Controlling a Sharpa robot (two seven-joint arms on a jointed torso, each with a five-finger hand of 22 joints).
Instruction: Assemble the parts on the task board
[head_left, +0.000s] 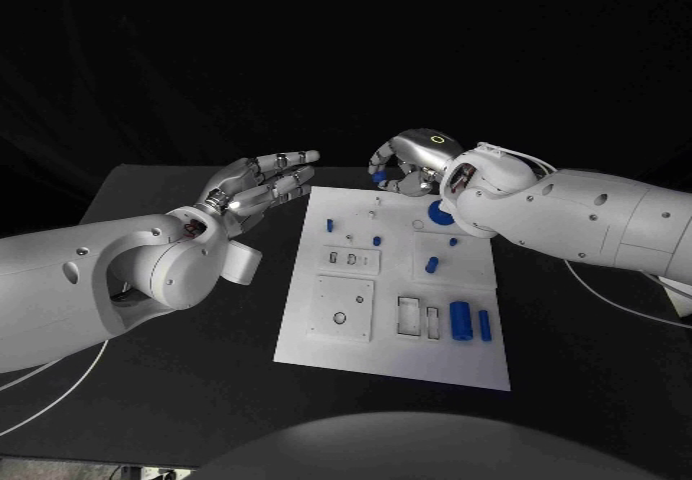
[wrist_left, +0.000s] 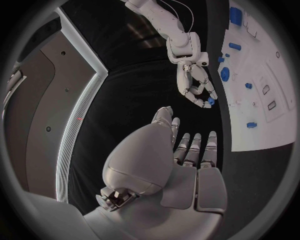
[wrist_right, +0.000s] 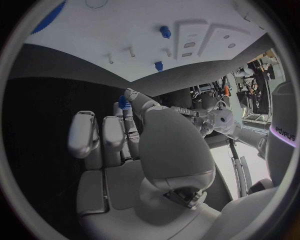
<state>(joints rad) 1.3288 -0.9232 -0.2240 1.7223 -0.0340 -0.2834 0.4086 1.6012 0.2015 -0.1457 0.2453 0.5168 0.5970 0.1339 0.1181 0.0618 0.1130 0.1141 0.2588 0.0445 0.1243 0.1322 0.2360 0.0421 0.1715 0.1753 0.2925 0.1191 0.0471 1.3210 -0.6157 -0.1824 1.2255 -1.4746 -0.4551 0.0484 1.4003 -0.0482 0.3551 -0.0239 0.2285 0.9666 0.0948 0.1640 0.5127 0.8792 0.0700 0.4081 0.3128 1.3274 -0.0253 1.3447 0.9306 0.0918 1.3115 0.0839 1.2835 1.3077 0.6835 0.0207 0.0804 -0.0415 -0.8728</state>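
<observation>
Head view shows the right hand (head_left: 408, 160) pinching a small blue part (head_left: 378, 176) just above the task board's (head_left: 361, 345) far edge, likely for insertion, while the left hand (head_left: 263, 185) hovers left, fingers spread, empty.

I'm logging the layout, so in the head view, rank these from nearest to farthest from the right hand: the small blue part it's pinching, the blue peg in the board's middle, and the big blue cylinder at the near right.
1. Small blue part, pinched in the right hand at the board's far edge.
2. Blue peg, mid-board, right of centre.
3. Big blue cylinder, near right of the task board.
</observation>
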